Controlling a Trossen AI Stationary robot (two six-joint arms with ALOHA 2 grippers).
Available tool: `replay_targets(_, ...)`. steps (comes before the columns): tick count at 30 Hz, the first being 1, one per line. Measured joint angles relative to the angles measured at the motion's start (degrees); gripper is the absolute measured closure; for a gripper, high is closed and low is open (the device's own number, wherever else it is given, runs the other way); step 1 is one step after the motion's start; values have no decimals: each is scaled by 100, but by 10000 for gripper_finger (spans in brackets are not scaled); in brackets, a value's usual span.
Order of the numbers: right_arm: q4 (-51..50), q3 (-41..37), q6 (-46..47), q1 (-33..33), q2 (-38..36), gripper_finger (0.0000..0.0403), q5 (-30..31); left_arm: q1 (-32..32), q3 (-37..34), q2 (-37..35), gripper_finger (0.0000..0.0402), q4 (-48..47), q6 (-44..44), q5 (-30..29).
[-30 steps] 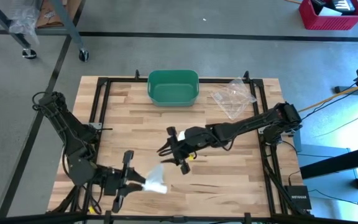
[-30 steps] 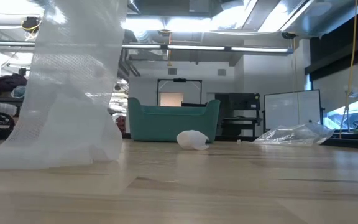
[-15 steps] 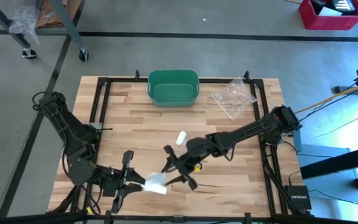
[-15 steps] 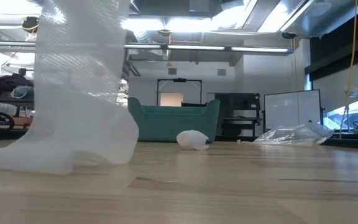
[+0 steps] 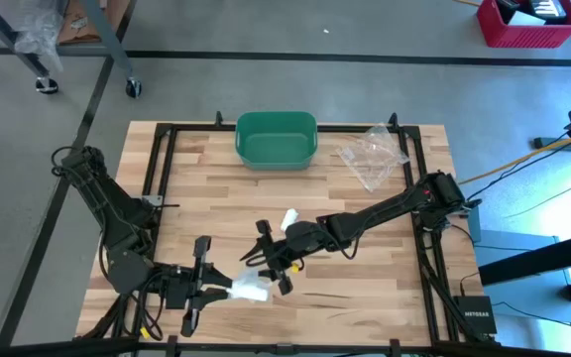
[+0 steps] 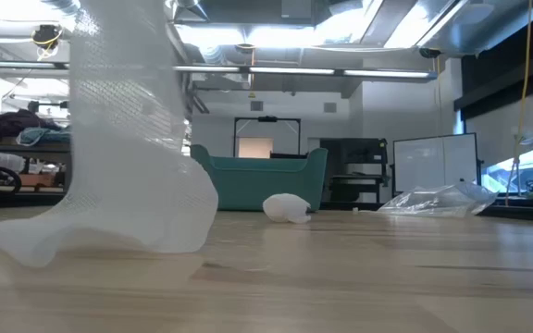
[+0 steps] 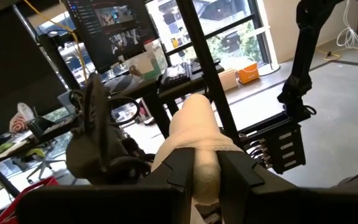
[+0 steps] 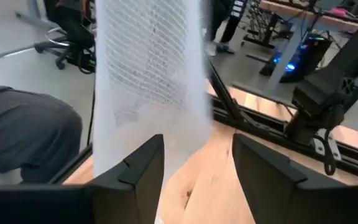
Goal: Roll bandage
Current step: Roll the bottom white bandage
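Bandage [image 5: 249, 290]: lower left-centre of the high view, held above the wooden desk [image 5: 365, 288]. A white gauze strip, partly rolled; open-weave mesh shows clearly in the low view [image 6: 128, 139], where a length hangs upward and its bottom folds on the desk top.

Handling, judged: very light, soft, limp. No stiffness of its own; it drapes and creases. Weave gives some grip, not slippery. Not fragile, but loose turns would slacken or unwind if tension drops. Best held at the firm rolled core at one side and the free tail at the other.

Left claw [image 5: 216, 290], lower left of the high view: fingers clamped on the bandage roll; wrist view shows the cream-coloured roll [image 7: 194, 140] pinched between the two dark fingers.

Right claw [image 5: 269, 266], just above and right of the roll: fingers apart, the gauze strip [image 8: 148, 68] standing beyond them, not gripped as far as seen.

On the desk: a green plastic bin [image 5: 277, 138] upper centre, a crumpled clear plastic bag [image 5: 373, 154] upper right, a small white roll [image 5: 287, 217] mid-desk.
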Motion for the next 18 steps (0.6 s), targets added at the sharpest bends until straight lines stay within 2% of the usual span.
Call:
replay_targets(5,40,0,1,32,-25,211,-581,-59,0,0,361,-5,22,4)
replay_targets(8,181,7,0,92,-55,231,-700,-105,0,0,361,3,50,6)
replay_targets(11,30,72,-1,98,-57,279,-699,-112,1,0,361,12,66,4)
replay_targets(14,-326,200,-94,89,-64,345,-666,-112,2,0,361,26,98,4)
replay_targets(16,-768,313,-294,93,-113,385,-416,-112,2,0,361,30,98,4)
replay_targets(18,-1273,482,-430,104,-181,392,84,-116,2,0,361,11,96,4)
